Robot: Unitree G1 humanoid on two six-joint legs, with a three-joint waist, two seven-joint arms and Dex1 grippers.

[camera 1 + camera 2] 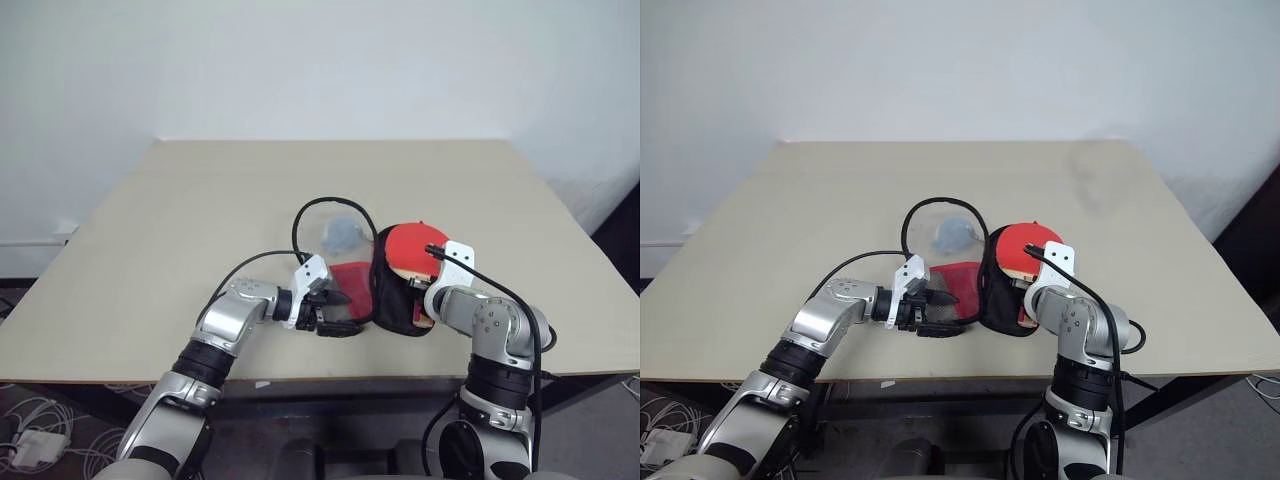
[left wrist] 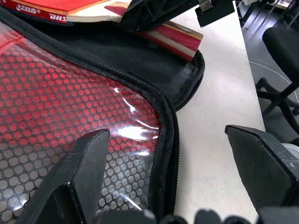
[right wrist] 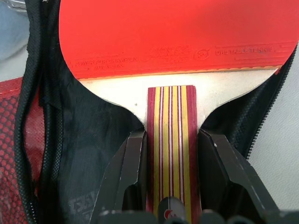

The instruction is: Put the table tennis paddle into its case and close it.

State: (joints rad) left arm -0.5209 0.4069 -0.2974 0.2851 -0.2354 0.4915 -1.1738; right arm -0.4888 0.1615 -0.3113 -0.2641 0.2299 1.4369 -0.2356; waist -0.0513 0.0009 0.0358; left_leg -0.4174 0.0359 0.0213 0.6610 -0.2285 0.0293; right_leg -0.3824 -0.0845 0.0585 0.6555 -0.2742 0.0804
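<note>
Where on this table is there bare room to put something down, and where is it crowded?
The table is bare along its far edge by the wall and on both flanks, left of the left gripper and right of the right gripper. It is crowded at the near middle, where the open case and the table tennis paddle lie between the grippers.

Even, soft light across the table (image 1: 150, 250), bright without being harsh, and the wall (image 1: 320, 60) behind goes a pale bluish white. Shadows are faint, just a thin dark band under the case (image 1: 395, 300) near the table's near edge. Under the table it drops off into gloom. Close in, there's a white streak of glare on the case's clear plastic (right beside the zip seam), sharp and bright. The left gripper's fingers (image 2: 74, 182) sit soft and out of focus, while the paddle (image 3: 177, 32) rubber glows saturated red, its lettering crisp.
</note>
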